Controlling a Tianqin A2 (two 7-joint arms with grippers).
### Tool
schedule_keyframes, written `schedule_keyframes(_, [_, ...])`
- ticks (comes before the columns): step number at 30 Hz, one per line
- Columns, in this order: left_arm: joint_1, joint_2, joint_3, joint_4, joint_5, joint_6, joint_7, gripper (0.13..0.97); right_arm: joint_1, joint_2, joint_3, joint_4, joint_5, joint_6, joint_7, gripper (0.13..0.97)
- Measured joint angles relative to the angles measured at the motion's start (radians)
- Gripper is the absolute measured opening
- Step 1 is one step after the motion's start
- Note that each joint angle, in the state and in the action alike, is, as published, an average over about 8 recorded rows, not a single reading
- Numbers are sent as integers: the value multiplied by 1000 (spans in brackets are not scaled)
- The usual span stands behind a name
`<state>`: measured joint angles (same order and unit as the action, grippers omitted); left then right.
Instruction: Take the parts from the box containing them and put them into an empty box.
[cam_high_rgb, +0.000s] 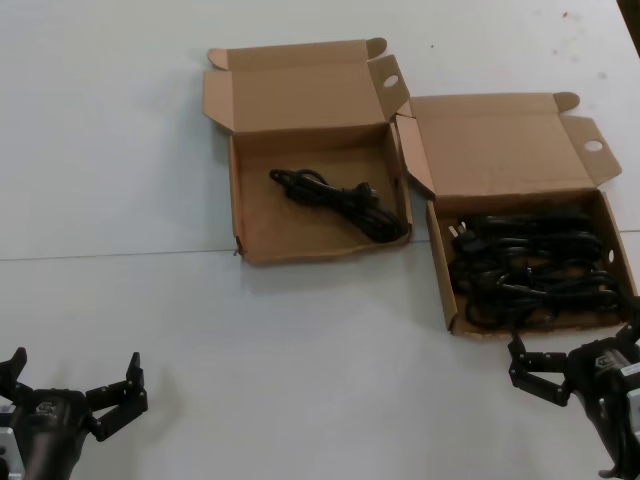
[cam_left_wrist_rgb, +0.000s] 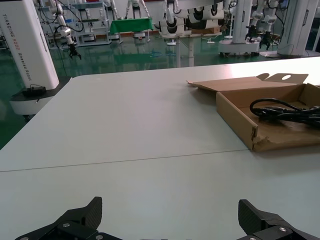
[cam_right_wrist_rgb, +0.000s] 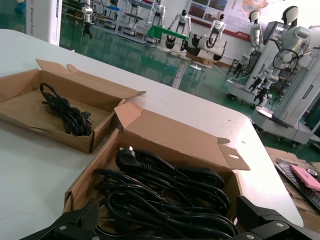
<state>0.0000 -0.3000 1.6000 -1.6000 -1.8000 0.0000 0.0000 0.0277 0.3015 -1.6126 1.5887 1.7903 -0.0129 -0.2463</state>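
Brown cardboard marks both mailer boxes on the white tabletop (cam_high_rgb: 300, 340), their lids folded back away from us. We see the wider box (cam_high_rgb: 445, 290) on our right side holding a heap of black coiled cables (cam_high_rgb: 530, 270), the bundles mostly lying along the tray's width, one plug (cam_high_rgb: 456, 232) pointing toward the far left corner. The squarer box (cam_high_rgb: 238, 215), with a dented near-left corner, holds a single cable (cam_high_rgb: 340, 200) (its long axis runs diagonally, from far left to near right). Our right tool (cam_high_rgb: 575, 345) hovers at the near edge of the wider box, fingers spread apart and holding nothing; our left tool (cam_high_rgb: 70, 378) waits low over bare tabletop at the near left, also spread wide. A seam line (cam_high_rgb: 120, 255) crosses the tabletop, and beyond it lies a green-floored hall with other white robots (cam_right_wrist_rgb: 292, 55).
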Motion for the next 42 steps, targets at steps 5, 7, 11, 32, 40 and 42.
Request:
schedule_keyframes(5, [0, 0, 0, 0, 0, 0, 0, 966, 0, 0, 0, 0, 0, 0, 0, 966])
schedule_keyframes(7, [0, 0, 0, 0, 0, 0, 0, 966, 0, 0, 0, 0, 0, 0, 0, 966])
schedule_keyframes(11, [0, 0, 0, 0, 0, 0, 0, 966, 0, 0, 0, 0, 0, 0, 0, 966])
schedule_keyframes(32, [0, 0, 0, 0, 0, 0, 0, 966, 0, 0, 0, 0, 0, 0, 0, 966])
schedule_keyframes(40, [0, 0, 0, 0, 0, 0, 0, 966, 0, 0, 0, 0, 0, 0, 0, 966])
schedule_keyframes(42, [0, 0, 0, 0, 0, 0, 0, 966, 0, 0, 0, 0, 0, 0, 0, 966])
